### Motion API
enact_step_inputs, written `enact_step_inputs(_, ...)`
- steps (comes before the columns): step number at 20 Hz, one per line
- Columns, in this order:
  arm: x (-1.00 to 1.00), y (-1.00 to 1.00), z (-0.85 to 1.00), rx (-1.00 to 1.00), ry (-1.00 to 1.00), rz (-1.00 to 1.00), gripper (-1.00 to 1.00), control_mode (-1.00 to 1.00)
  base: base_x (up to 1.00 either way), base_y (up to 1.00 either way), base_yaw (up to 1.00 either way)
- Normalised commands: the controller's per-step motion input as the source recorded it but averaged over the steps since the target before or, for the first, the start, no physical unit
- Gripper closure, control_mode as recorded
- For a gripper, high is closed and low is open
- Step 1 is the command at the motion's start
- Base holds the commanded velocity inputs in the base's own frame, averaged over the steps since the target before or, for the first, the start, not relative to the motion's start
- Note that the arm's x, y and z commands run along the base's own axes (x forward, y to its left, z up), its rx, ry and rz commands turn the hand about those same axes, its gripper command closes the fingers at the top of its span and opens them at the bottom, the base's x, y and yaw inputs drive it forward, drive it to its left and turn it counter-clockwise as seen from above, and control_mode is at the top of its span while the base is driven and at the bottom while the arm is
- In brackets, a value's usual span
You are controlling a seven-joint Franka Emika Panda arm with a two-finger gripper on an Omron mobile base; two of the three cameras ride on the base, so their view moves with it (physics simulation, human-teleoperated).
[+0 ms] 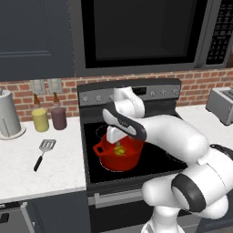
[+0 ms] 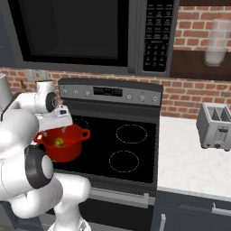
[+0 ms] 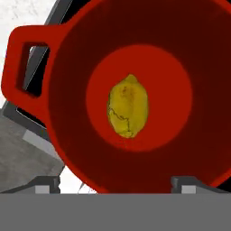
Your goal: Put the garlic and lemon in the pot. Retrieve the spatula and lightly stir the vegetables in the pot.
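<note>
On the counter to the left, the spatula point(image 1: 43, 153) lies untouched, black handle toward the front edge, so the stirring is yet to come. On the stove, the red pot point(image 1: 119, 154) holds the lemon point(image 3: 128, 113), dull yellow and oval, on the middle of its floor. No garlic can be seen inside. Above the pot hangs the gripper point(image 3: 115, 182), fingertips spread wide, empty.

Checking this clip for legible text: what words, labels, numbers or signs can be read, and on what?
None can be read.
Microwave keypad: rows of pale marks, too small to read.
Stove display: faint marks, blurred.
Pot, lemon, spatula, toaster: no lettering visible.
</note>
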Motion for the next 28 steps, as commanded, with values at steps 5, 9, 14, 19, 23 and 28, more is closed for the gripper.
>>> enact_step_inputs(5, -1.00, 0.59, 0.88, 0.04, -0.06, -0.01, -1.00, -1.00, 0.00, 0.00, 0.00)
enact_step_inputs(9, -0.94, 0.99, 0.47, 0.03, 0.00, -0.05, -1.00, -1.00, 0.00, 0.00, 0.00)
enact_step_inputs(14, -0.45, 1.00, 0.08, 0.00, 0.01, -0.16, -1.00, -1.00, 0.00, 0.00, 0.00)
enact_step_inputs(19, 0.09, 1.00, 0.00, 0.00, 0.04, -0.29, -1.00, -1.00, 0.00, 0.00, 0.00)
enact_step_inputs(23, 0.26, 1.00, -0.10, 0.01, 0.06, -0.31, -1.00, -1.00, 0.00, 0.00, 0.00)
enact_step_inputs(28, 0.55, 0.48, -0.41, 0.00, 0.16, -0.17, -1.00, -1.00, 0.00, 0.00, 0.00)
